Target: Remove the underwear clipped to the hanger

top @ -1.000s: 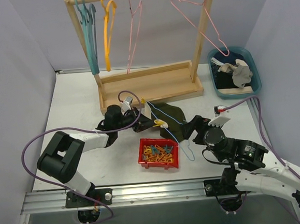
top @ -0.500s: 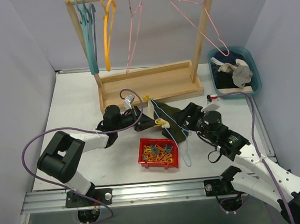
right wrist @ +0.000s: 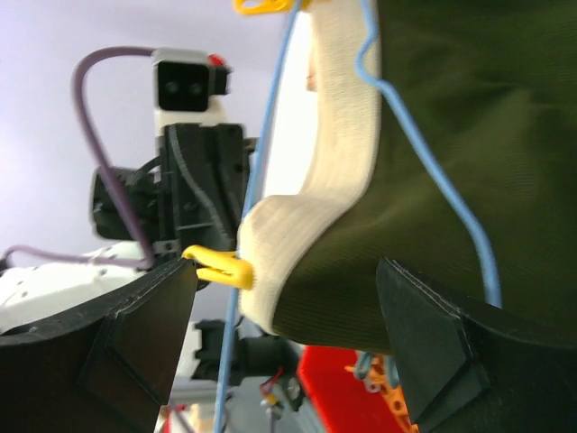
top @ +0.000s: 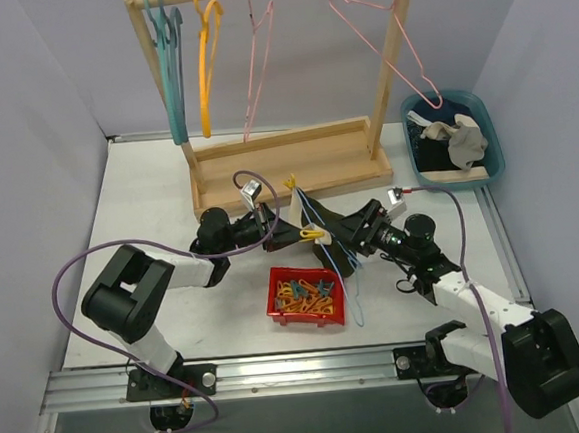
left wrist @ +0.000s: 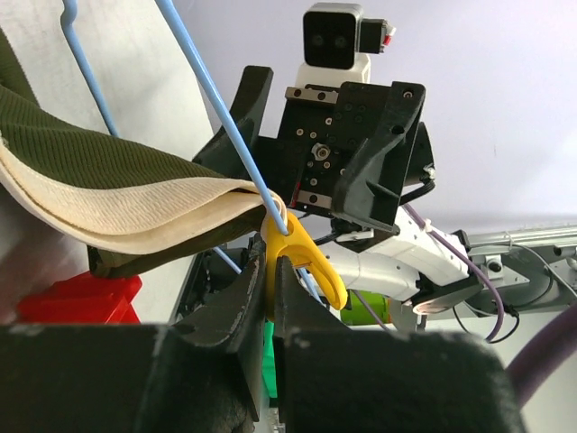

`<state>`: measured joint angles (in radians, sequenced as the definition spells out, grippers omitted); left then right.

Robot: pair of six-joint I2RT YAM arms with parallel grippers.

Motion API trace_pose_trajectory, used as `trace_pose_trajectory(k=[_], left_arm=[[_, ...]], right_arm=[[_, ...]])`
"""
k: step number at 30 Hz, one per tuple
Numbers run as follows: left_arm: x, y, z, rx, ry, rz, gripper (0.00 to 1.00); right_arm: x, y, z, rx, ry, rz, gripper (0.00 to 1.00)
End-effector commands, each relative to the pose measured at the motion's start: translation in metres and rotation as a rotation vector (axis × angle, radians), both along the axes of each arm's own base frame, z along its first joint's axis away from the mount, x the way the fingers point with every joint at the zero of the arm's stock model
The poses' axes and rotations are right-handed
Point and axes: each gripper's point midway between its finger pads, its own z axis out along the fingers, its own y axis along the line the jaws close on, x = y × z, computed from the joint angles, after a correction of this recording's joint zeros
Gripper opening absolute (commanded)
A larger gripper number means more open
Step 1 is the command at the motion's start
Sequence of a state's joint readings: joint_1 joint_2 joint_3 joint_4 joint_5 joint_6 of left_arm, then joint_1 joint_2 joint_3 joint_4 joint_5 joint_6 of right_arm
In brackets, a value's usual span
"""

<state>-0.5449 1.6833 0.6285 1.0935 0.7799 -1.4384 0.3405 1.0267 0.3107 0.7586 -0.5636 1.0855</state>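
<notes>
Just beyond the red bin (top: 306, 297) of clips, the left gripper (left wrist: 270, 271) is pinched tight on the yellow clip (left wrist: 305, 266) pinning the dark olive underwear (left wrist: 108, 171) to the blue wire hanger (left wrist: 225, 117), while the right gripper (right wrist: 284, 311) stands wide apart around the pale waistband (not yet closed on it). The sound move, it seems, is to squeeze the clip fully open before the right jaws nip cloth alone, not wire. Farther back, a blue basket (top: 457, 182) beside the wooden rack (top: 286, 167) holds other garments.

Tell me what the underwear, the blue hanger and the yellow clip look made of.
Underwear: matte ribbed knit cloth, dark olive, pale elastic-looking waistband. Blue hanger: thin, probably coated wire, smooth sheen. Yellow clip: likely moulded plastic, glossy.
</notes>
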Motion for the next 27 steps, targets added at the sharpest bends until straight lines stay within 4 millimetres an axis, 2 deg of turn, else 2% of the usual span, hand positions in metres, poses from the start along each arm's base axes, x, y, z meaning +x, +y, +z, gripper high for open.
trace_pose_trajectory(k=[1, 9, 15, 18, 22, 24, 26, 27], left_arm=[[-0.009, -0.001, 0.03, -0.065, -0.119, -0.031, 0.1], [-0.01, -0.002, 0.031, -0.037, -0.139, -0.029, 0.1], [-0.011, -0.002, 0.043, -0.105, -0.162, -0.032, 0.1], [-0.012, -0.003, 0.042, -0.113, -0.161, -0.038, 0.1], [-0.012, -0.006, 0.041, -0.113, -0.168, -0.043, 0.1], [-0.012, -0.009, 0.042, -0.106, -0.175, -0.048, 0.1], [-0.011, -0.01, 0.039, -0.092, -0.178, -0.044, 0.1], [-0.011, -0.01, 0.04, -0.091, -0.181, -0.042, 0.1]], right_arm=[[-0.018, 0.016, 0.065, 0.192, -0.203, 0.15, 0.83], [-0.024, 0.02, 0.069, 0.257, -0.197, 0.198, 0.81], [-0.024, 0.021, 0.055, 0.242, -0.157, 0.205, 0.79], [-0.025, 0.02, 0.054, 0.237, -0.149, 0.204, 0.75], [-0.03, 0.024, 0.055, 0.264, -0.134, 0.245, 0.61], [-0.031, 0.024, 0.061, 0.284, -0.152, 0.255, 0.46], [-0.033, 0.026, 0.064, 0.312, -0.149, 0.272, 0.36], [-0.034, 0.027, 0.065, 0.32, -0.15, 0.281, 0.35]])
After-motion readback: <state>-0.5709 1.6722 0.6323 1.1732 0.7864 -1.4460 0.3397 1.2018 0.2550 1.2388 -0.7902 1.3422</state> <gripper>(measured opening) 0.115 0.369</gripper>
